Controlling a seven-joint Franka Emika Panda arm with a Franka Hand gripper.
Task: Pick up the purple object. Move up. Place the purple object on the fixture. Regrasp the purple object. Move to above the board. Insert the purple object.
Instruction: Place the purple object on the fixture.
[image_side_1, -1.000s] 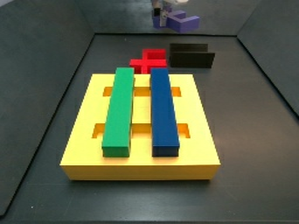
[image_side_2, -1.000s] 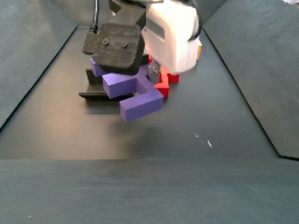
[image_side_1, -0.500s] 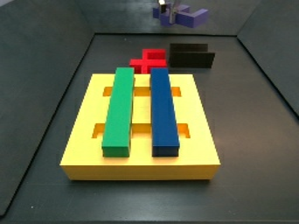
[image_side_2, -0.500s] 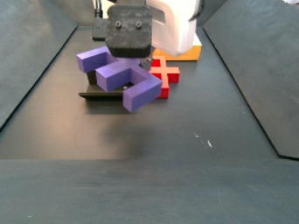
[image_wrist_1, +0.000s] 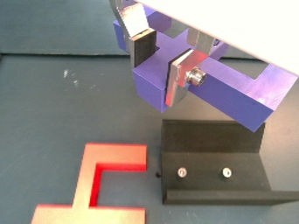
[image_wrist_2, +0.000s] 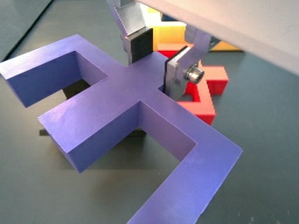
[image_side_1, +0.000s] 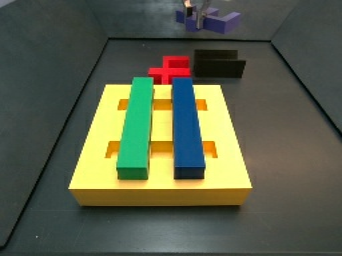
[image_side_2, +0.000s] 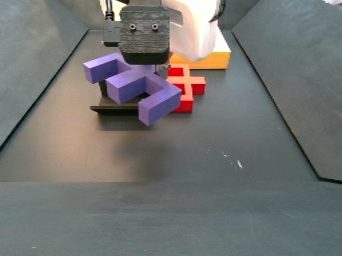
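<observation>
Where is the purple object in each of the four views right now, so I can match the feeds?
Wrist view: purple object clamped in the tool, above the fixture.
Wrist view: purple object fills the frame, tool gripping it.
Side view: purple object at top edge, held aloft.
Side view: purple object centre-left, under the tool.
Shared landmark: red cross-shaped block.

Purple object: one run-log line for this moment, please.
end effector: shut on purple object | raised above fixture | not yet placed | board: untouched
</observation>
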